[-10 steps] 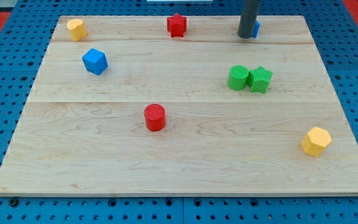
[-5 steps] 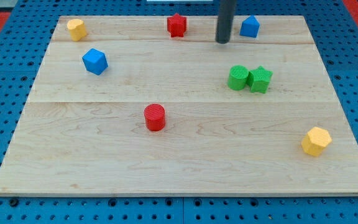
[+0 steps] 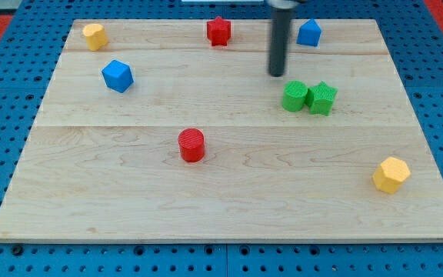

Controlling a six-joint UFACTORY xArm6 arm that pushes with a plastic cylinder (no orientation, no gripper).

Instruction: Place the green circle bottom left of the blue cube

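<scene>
Green circle (image 3: pixel 295 97) is the block to move on the wooden board (image 3: pixel 229 200): it touches a green star (image 3: pixel 322 98) on its right side. My tip (image 3: pixel 277 74) stands just up-left of the circle, close but apart, touching nothing; it is a plain rod with no claw, holding nothing. Far to the circle's left, slightly higher, lies the blue cube (image 3: pixel 118 75).

Bright, even overhead light falls on the pale wooden bench (image 3: pixel 229 192), leaving only short soft shadows under the blocks and no glare, while the dark rod (image 3: pixel 280 38) is smeared by motion blur and the rest stays sharp, without visible edge distortion.
</scene>
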